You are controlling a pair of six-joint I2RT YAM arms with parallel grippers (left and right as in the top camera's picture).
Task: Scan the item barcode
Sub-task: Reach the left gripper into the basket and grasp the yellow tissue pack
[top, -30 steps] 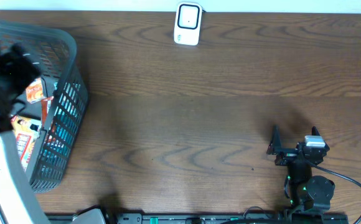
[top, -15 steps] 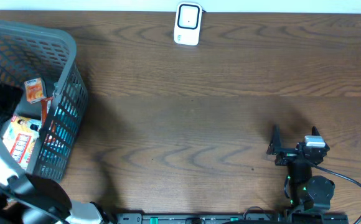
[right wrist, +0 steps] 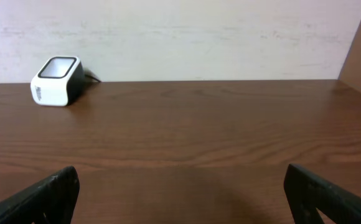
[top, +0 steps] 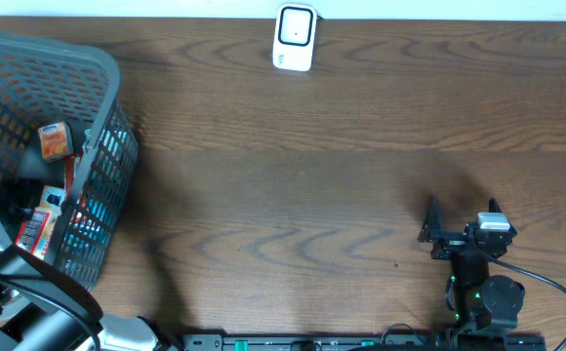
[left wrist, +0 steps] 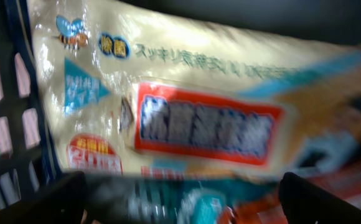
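Near right: right gripper [top: 462, 210] low over tabletop [top: 293, 195], jaws apart, empty. Near left: left gripper [left wrist: 183, 202] inside basket [top: 107, 88], jaws apart, close before cream packet [left wrist: 193, 106], no grip yet. One basket, at least two items: cream packet, small orange pack [top: 54, 141]. Far: one scanner [top: 295, 37]. Judgement: early stage; pick, carry and scan all left.

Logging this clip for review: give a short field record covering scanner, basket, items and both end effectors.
Scanner: small white box-shaped barcode scanner, at far edge of brown wooden table, untouched
Basket: grey plastic mesh basket, table's left end
Item: cream plastic packet with red label, inside basket, blurred
Left end effector: open, facing the cream packet
Right end effector: open, empty, over the table
Scan: not yet done
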